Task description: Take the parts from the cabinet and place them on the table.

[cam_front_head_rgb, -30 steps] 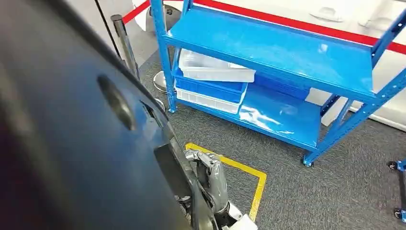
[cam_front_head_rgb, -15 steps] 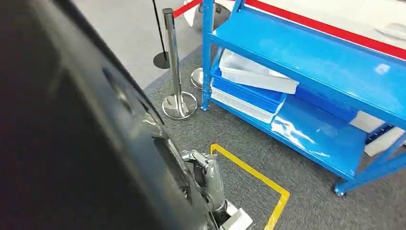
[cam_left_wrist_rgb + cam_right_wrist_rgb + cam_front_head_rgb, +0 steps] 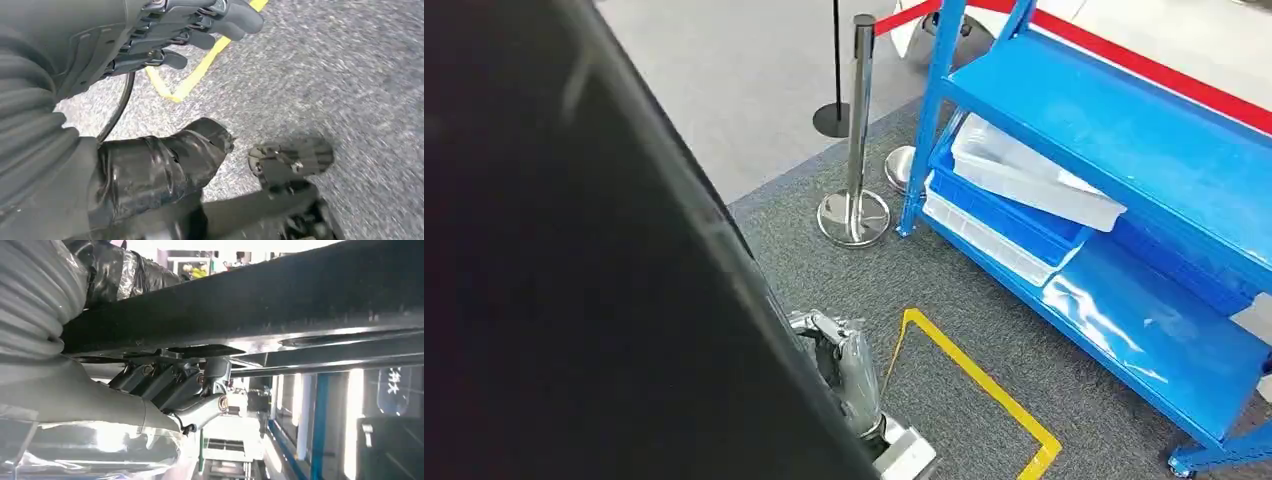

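The dark panel (image 3: 574, 300), the task's part, rides against the robot's body, off any shelf or table; the right hand (image 3: 844, 365) hooks its fingers under the lower edge, seemingly to bear its weight; the left hand (image 3: 165, 35) hangs over the floor, fingers curled on nothing. Grey carpet (image 3: 804, 240) carries a yellow line (image 3: 984, 385); beside it stand a blue rack (image 3: 1124, 130) with trays (image 3: 1024, 180) and a chrome post (image 3: 859, 130).

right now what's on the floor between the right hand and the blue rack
In the head view, grey carpet with a yellow tape outline lies between the right hand and the blue rack. Nothing else sits in that stretch.
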`<action>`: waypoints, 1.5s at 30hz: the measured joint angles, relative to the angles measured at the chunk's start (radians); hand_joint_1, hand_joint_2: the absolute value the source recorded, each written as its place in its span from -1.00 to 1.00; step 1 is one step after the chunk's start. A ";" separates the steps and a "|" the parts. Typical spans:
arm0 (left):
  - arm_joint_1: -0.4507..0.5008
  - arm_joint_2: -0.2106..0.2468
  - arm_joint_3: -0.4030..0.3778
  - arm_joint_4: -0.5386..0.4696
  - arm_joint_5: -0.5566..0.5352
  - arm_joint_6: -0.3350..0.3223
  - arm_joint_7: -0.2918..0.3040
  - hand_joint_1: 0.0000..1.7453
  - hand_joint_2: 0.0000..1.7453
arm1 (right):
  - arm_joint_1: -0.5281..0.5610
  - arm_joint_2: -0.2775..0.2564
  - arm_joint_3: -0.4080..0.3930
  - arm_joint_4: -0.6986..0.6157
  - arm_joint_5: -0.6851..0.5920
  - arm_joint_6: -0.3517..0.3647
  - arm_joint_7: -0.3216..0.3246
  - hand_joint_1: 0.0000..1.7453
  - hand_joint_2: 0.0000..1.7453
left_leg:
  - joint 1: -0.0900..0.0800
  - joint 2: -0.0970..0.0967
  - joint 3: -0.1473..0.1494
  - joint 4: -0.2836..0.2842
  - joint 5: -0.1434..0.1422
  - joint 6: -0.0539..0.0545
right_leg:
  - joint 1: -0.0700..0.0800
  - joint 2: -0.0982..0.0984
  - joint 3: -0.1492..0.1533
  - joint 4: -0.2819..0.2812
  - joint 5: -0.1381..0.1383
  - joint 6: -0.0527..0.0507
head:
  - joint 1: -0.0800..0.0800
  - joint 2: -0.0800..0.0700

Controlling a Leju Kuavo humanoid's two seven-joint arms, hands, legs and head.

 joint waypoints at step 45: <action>-0.001 0.006 -0.008 0.000 -0.016 -0.019 0.026 -1.00 1.00 | -0.013 0.005 0.008 0.024 0.002 0.002 0.014 1.00 1.00 | 0.024 -0.188 -0.005 0.014 -0.004 -0.015 | -0.017 0.203 -0.047 0.033 0.011 0.005 | 0.084 0.000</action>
